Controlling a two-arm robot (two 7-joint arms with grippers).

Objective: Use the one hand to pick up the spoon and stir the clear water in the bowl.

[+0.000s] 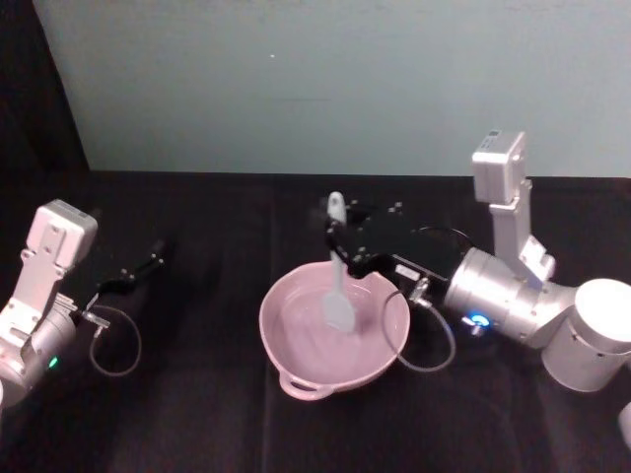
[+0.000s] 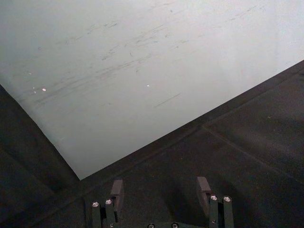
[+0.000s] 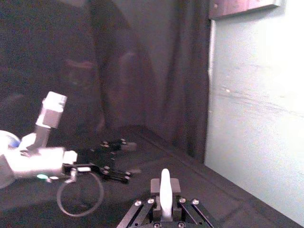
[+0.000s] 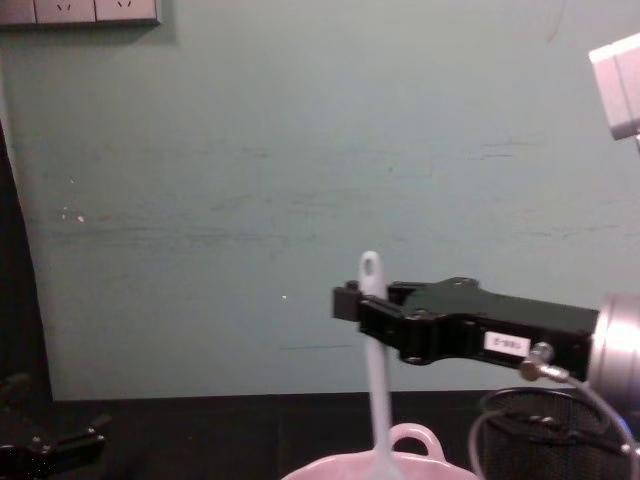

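Two arms reach over a black table (image 1: 197, 424) with a pale teal wall (image 1: 296, 79) at the far side. On the far left, the left end effector (image 1: 161, 250) sits low over the table, well apart from the bowl, and a thin cable loop (image 1: 116, 340) hangs off its wrist. In the left wrist view its fingers (image 2: 117, 190) are spread wide with nothing between them, only bare table and wall ahead. At centre is the bowl (image 1: 266, 320), pale pink and glossy, standing on the table with a small loop handle on its near rim. I cannot tell the water level. The spoon (image 1: 338, 286) is white and slim and stands close to upright. Its flat blade is down inside the bowl toward the far side, and its holed handle end is up above the grip. Whether the blade touches the bowl's bottom I cannot tell. The right end effector (image 1: 338, 241) comes in from the right, level, just over the bowl's far rim. It is clamped on the spoon's upper handle a little below the hole, fingers nearly closed around the thin shaft. In the chest view the same grip is seen from the side, with the spoon shaft running down into the pink rim at the bottom edge. Behind it on the right are a silver wrist (image 1: 498, 296) with a blue glowing ring (image 1: 478, 320) and a cable (image 1: 426, 340) drooping beside the bowl.
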